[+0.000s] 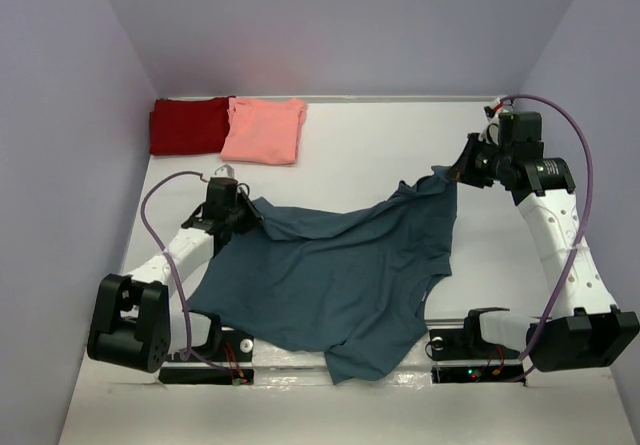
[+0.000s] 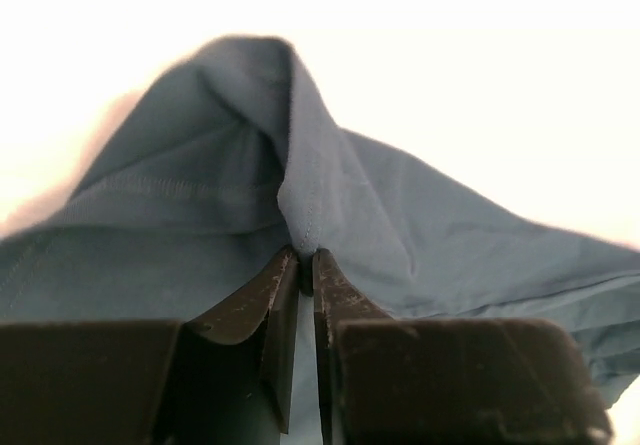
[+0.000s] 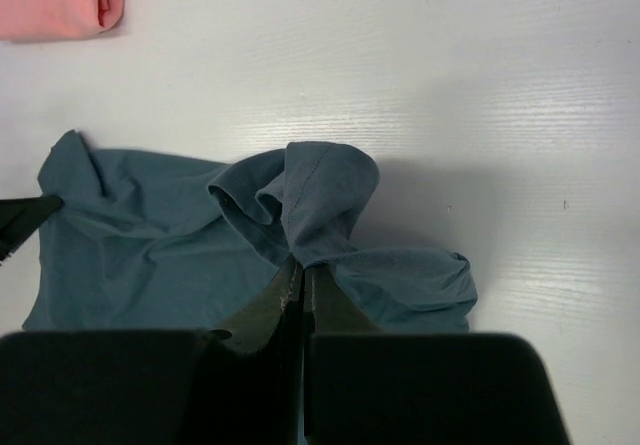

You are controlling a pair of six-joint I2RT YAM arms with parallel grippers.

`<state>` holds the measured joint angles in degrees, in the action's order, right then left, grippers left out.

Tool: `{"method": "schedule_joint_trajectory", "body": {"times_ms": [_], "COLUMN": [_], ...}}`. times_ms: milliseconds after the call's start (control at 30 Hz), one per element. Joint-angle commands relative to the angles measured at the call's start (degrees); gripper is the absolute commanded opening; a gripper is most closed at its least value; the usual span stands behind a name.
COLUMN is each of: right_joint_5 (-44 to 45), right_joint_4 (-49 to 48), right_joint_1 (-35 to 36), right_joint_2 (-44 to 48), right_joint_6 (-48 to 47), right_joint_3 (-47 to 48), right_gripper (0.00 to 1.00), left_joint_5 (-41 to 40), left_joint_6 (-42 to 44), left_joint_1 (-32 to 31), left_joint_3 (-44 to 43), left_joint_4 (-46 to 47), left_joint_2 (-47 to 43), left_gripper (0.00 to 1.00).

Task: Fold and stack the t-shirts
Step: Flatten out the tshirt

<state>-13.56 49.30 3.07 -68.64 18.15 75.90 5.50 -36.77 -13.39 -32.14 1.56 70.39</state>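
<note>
two pincers of mine are pinching the same garment, so i'll start with what lies under it. the white table (image 1: 350, 145) is boxed in by walls on three sides. its widest bare stretch runs across the middle and far right, between the spread cloth and the back wall.

the dark teal t-shirt (image 1: 340, 275) covers most of the near half. it is crumpled, and its lower part droops over the near edge between my two bases. i judge that overhang a snag risk if i drag rather than lift. i hold the shirt at two far points, most likely so i can stretch it flat before any fold.

at the far left corner sit the dark red t-shirt (image 1: 188, 125) and, touching its right side, the salmon-pink t-shirt (image 1: 265, 130). both are already folded and lie well apart from the teal one. they mark where the stack should grow, and they limit how far left i can swing.

my right gripper (image 3: 302, 265) has its jaws pressed together on a puckered fold of teal cloth at the shirt's upper right, lifted a little off the table. my left gripper (image 2: 307, 255) has its jaws nearly together on a ridge of teal hem at the upper left.
</note>
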Motion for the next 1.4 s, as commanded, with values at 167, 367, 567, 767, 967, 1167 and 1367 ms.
{"method": "schedule_joint_trajectory", "body": {"times_ms": [167,367,567,767,967,1167,1367], "right_joint_5": [-0.6,-0.6,-3.0,-6.7,-9.6,-9.6,-9.2], "right_joint_4": [-3.0,-4.8,-9.6,-13.4,-17.5,-16.2,-11.0], "right_joint_1": [-0.1,-0.1,-0.1,-0.1,-0.1,-0.1,-0.1], "right_joint_2": [-0.8,-0.4,-1.0,-2.5,2.4,10.4,17.1], "right_joint_6": [-0.7,-0.1,1.1,0.5,1.0,0.6,-0.6], "right_joint_3": [-0.2,0.0,2.1,9.4,10.7,10.0,14.5], "right_gripper": [0.00,0.00,0.00,0.00,0.00,0.00,0.00], "left_joint_5": [-2.6,-3.9,-4.9,-3.3,-2.7,-4.0,-8.9], "left_joint_6": [3.5,6.8,8.1,9.4,10.9,12.3,13.0], "left_joint_1": [0.1,0.0,0.0,0.0,0.0,0.0,0.0], "left_joint_3": [-12.2,-20.6,-28.1,-37.1,-39.7,-37.9,-37.1], "left_joint_4": [-6.5,-9.3,-10.0,-10.6,-9.7,-9.5,-9.0], "left_joint_2": [-1.2,1.8,4.6,6.5,0.9,-9.7,-21.4], "left_gripper": [0.19,0.06,0.06,0.00,0.00,0.00,0.00]}}
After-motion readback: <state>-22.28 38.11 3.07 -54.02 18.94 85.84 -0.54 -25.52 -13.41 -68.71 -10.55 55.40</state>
